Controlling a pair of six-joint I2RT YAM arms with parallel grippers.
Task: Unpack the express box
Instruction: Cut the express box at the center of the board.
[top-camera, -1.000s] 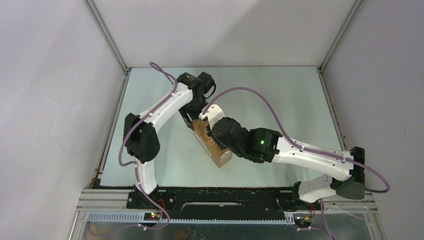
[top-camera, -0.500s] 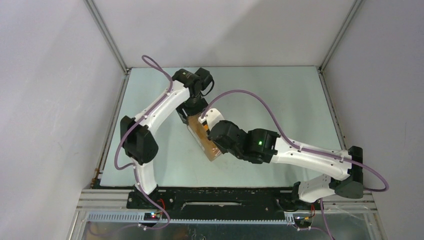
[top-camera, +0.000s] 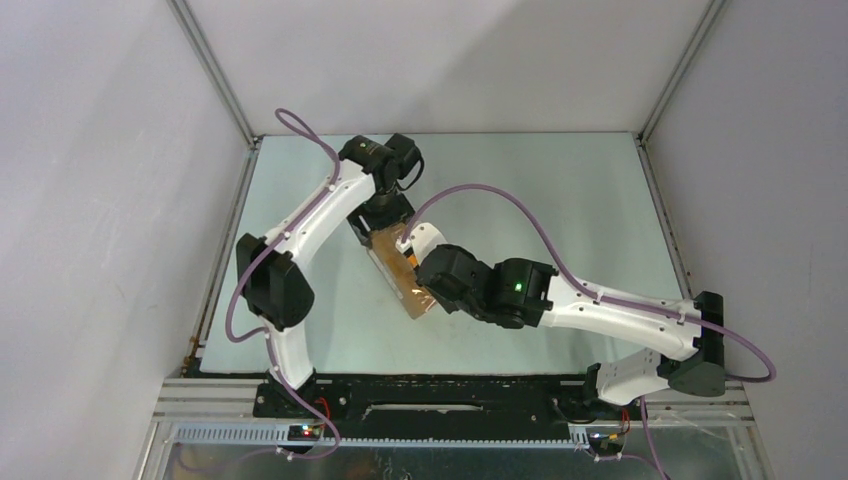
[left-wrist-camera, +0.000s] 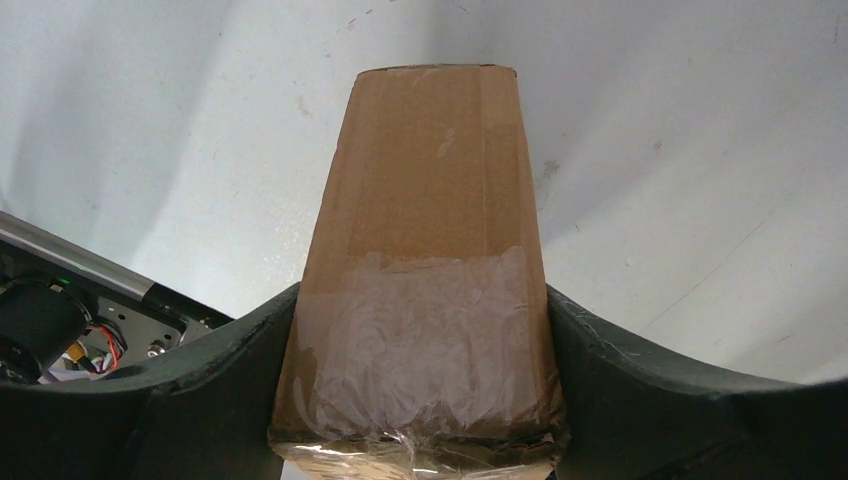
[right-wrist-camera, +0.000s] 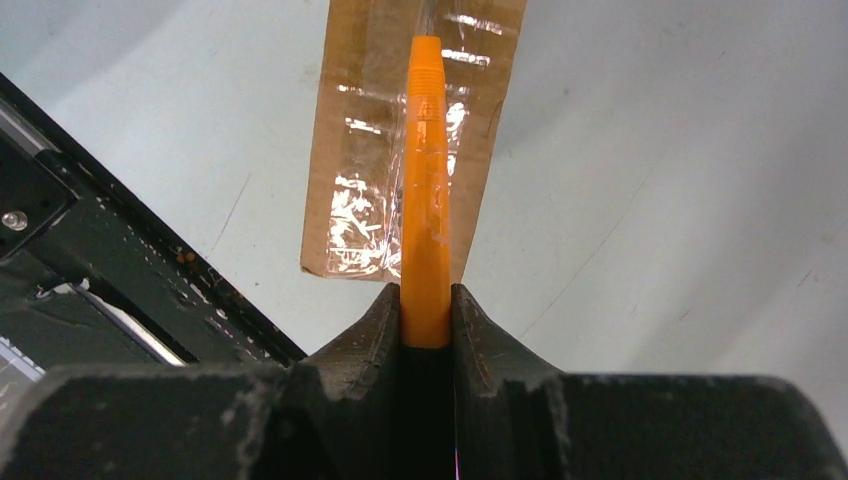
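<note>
Left hand (left-wrist-camera: 422, 335) is gripping the express box (left-wrist-camera: 430, 180) across its width, fingers spread wide, near the middle of the pale surface (top-camera: 560, 200). Right hand (right-wrist-camera: 427, 300) is clamping an orange knife (right-wrist-camera: 425, 170), its tip apparently touching the box's taped seam.

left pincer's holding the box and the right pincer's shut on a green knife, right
One thing is off: the knife is orange, not green, as the right wrist view shows. The rest stands: the left pincer holds the box by its sides, and the right pincer is shut on the knife.
</note>
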